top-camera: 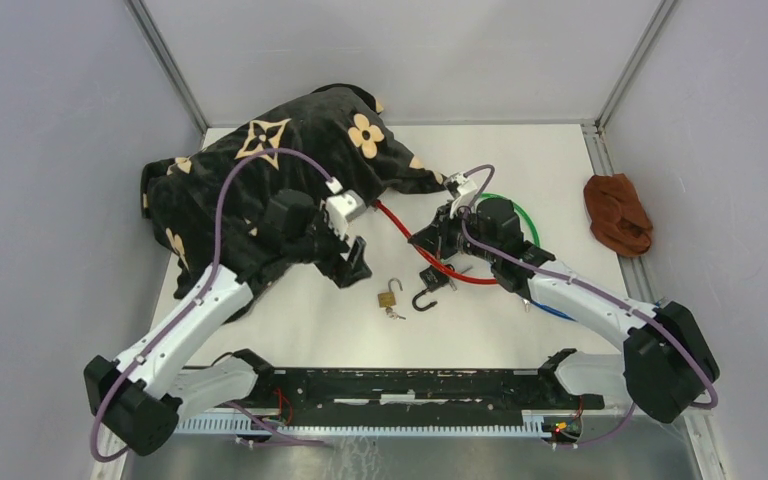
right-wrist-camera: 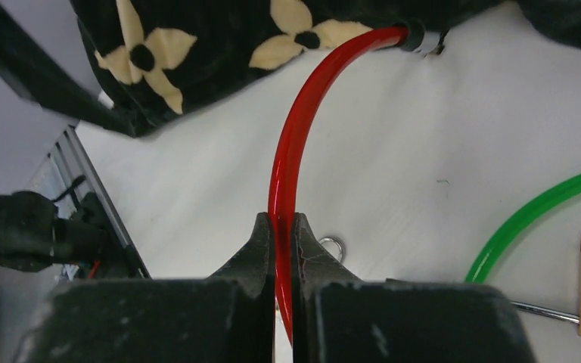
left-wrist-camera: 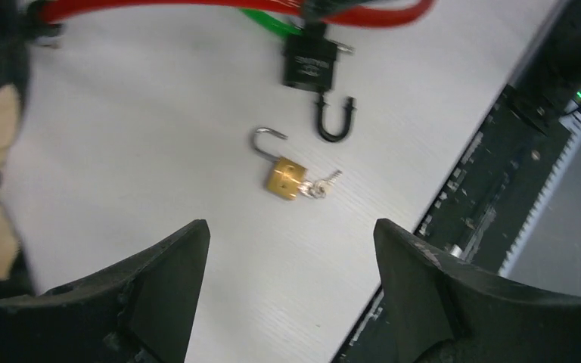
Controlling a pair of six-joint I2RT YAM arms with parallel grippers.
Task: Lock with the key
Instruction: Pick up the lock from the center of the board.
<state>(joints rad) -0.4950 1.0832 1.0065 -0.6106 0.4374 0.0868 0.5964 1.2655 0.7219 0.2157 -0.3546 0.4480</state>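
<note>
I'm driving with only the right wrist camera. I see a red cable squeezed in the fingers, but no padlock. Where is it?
Observer: The brass padlock lies on the table between the two arms, apart from your red cable.
Operator: Is it locked already?
Observer: No, its shackle stands open.

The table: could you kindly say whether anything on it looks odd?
Yes: the brass padlock lies flat with its shackle swung open, key at its base, while the right end effector pinches the red cable, not the lock.
</note>
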